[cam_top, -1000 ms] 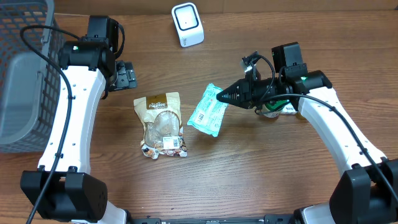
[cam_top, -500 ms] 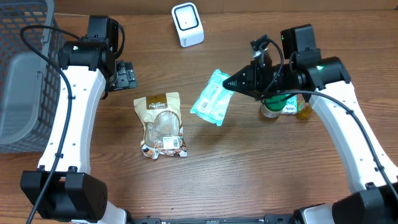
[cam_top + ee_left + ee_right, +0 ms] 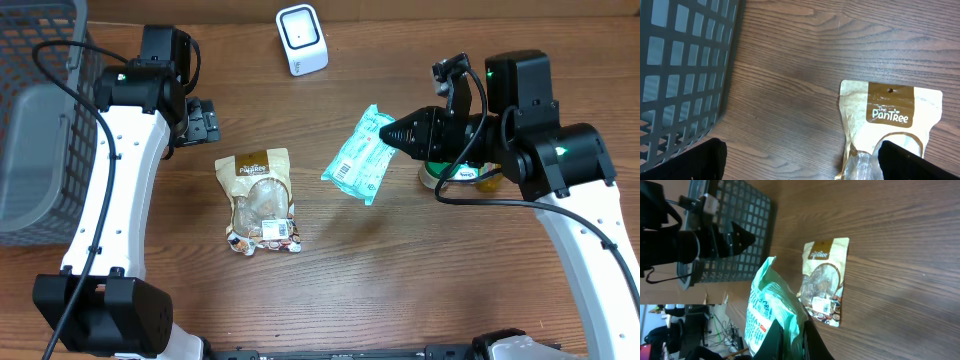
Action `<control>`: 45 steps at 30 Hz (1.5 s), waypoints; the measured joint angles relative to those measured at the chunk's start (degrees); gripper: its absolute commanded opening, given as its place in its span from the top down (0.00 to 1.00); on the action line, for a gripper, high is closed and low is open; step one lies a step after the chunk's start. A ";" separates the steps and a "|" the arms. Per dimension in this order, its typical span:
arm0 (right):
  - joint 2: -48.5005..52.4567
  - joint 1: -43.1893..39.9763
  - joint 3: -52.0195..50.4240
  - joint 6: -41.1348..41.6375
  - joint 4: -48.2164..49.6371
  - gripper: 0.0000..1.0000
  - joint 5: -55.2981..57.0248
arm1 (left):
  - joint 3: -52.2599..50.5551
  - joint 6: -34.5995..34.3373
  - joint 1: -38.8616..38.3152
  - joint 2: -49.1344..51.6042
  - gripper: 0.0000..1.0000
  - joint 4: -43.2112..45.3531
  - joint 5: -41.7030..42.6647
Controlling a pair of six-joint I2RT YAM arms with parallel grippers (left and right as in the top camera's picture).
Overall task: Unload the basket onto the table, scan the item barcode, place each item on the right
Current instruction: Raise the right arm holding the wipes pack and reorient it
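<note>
Overhead view: bright, even, diffuse light; bench (image 3: 400,290) grain sharp, shadows soft and short beneath the arms. Left wrist view: grain crisp, left gripper (image 3: 800,160) reduced to black, featureless silhouettes at the lower corners. Right wrist view: green packet (image 3: 767,315) close and slightly soft; room beyond dim.

The left arm (image 3: 118,190) and right arm (image 3: 590,240) wear white, rounded shells between black joint housings, each with a small green light and a looping black cable. The left pincer (image 3: 207,122) and right pincer (image 3: 385,131) are black throughout.
</note>
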 measured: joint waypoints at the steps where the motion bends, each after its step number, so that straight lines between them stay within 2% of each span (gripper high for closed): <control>1: 0.07 0.00 0.00 0.00 -0.33 0.96 0.35 | 0.00 0.00 0.00 0.00 0.00 -0.02 0.00; 45: 0.07 0.02 0.00 -0.17 -0.55 0.96 3.37 | 0.00 0.00 0.00 0.00 0.00 -0.02 0.00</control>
